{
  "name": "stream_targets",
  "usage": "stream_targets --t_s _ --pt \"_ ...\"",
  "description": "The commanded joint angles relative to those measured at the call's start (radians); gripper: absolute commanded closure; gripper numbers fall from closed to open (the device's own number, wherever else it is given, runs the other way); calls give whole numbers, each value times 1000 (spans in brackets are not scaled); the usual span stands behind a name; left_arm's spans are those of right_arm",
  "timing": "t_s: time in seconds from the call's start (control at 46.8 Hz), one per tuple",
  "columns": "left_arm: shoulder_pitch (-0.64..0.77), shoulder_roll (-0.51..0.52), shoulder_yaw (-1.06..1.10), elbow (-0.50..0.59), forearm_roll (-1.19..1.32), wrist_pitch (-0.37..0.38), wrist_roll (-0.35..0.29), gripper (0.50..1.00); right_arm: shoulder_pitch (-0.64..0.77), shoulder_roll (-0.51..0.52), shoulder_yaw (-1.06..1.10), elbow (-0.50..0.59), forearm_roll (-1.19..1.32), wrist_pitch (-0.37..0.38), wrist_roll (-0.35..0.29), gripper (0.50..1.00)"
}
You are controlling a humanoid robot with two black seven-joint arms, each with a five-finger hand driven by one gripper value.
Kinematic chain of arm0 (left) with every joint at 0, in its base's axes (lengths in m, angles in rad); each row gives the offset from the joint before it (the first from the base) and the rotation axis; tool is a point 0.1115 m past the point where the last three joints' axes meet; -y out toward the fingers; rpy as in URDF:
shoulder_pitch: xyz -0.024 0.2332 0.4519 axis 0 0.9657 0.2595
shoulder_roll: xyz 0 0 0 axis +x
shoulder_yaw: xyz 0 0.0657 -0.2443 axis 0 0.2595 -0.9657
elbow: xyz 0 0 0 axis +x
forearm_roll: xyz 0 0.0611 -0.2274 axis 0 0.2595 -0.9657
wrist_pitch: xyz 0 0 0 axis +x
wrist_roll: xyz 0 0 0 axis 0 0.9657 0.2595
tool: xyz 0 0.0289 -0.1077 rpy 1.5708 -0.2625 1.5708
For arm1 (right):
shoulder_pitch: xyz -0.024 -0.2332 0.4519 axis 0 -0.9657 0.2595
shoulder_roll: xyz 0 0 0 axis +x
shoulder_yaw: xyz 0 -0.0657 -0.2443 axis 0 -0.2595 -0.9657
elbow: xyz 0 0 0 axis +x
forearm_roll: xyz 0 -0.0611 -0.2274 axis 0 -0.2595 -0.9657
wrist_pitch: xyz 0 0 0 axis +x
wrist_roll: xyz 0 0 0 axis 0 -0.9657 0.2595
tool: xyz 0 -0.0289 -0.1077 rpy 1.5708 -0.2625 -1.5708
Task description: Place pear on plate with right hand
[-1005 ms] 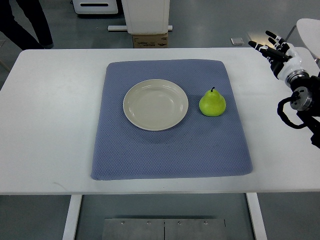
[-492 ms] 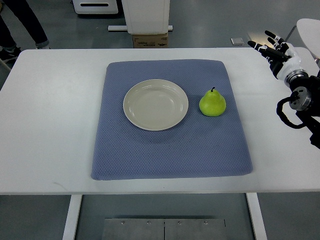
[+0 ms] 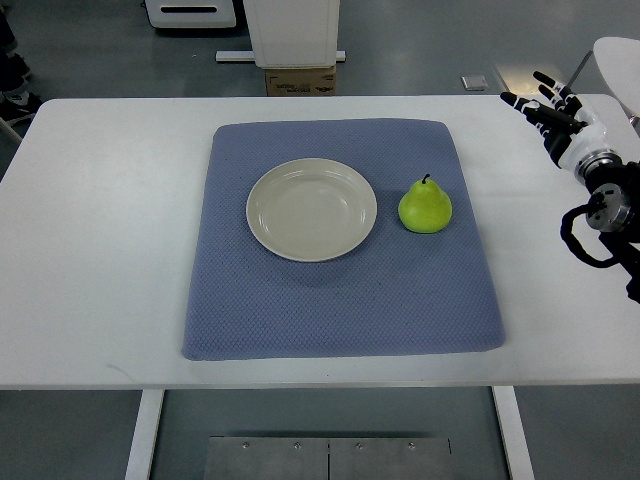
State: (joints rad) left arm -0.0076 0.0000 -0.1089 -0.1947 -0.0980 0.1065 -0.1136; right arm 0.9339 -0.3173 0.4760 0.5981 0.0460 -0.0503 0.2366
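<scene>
Since the earlier frames the right hand point(image 3: 560, 108) has drawn slightly toward the right edge of the table point(image 3: 90, 250); it now sits near the far right corner with its fingers point(image 3: 530, 107) spread and nothing in its grasp. The pear point(image 3: 425, 206) and the plate point(image 3: 311, 209) are unchanged in position. The plate is empty and lies a little far of centre on the blue mat point(image 3: 340, 300). The pear stands upright on the mat just beside the plate's right rim, apart from it, stem up. Bare mat extends along the near edge, and bare tabletop lies open between the mat's right edge and the hand. A person's shoe point(image 3: 12, 100) shows past the far left corner.
</scene>
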Motion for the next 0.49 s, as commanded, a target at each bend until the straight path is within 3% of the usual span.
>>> stream_targets --t_s 0.0,0.128,0.171,0.364,0.471 --pt "0 0 0 0 0 -1 0 500 -15 3 1 0 0 29 26 500" --pt "0 0 0 0 0 -1 0 500 -24 10 -7 6 -2 40 202 500" --pt "0 0 0 0 0 -1 0 500 -23 12 -7 6 -2 43 234 500" --pt "0 0 0 0 0 -1 0 500 -12 9 -13 9 -3 47 227 500" --pt "0 0 0 0 0 -1 0 500 2 9 -43 9 -28 44 167 507"
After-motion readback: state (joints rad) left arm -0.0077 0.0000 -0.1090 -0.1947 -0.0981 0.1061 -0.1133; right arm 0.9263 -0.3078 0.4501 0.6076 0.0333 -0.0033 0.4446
